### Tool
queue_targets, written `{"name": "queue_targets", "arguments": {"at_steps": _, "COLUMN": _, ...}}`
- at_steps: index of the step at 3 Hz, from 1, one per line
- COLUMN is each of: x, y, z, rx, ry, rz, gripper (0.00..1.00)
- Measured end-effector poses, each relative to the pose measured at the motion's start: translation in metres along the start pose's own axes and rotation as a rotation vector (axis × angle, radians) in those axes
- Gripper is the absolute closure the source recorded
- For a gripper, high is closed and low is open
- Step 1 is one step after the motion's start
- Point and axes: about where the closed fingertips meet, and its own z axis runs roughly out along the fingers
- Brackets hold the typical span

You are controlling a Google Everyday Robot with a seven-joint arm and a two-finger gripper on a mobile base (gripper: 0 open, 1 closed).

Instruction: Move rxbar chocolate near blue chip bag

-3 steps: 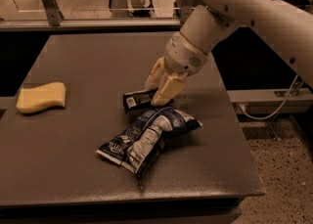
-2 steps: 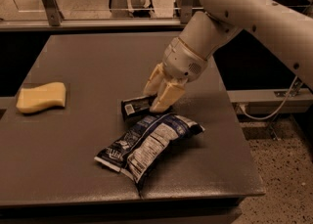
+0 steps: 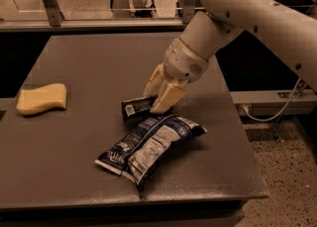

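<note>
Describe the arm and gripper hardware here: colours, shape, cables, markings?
The arm has a smooth off-white shell with fat, rounded links and small dark dots like fastener holes. No lettering is visible. The wrist is a paler ringed cylinder with a perforated patch. The gripper, mid-table at the rxbar chocolate, has two chunky, flat cream fingers. No cabling shows on the arm.
</note>
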Motion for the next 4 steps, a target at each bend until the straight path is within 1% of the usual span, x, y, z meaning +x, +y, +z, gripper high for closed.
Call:
{"name": "queue_targets", "arguments": {"at_steps": 2, "x": -0.001, "y": -0.002, "z": 0.002, "rx": -0.001, "ry": -0.007, "rz": -0.003, "gripper": 0.12}}
{"name": "queue_targets", "arguments": {"at_steps": 3, "x": -0.008, "y": -0.005, "z": -0.012, "rx": 0.031, "ry": -0.028, "rz": -0.028, "gripper": 0.00}}
{"name": "queue_targets", "arguments": {"at_steps": 4, "x": -0.019, "y": -0.011, "z": -0.028, "rx": 0.060, "ry": -0.035, "rz": -0.058, "gripper": 0.00}}
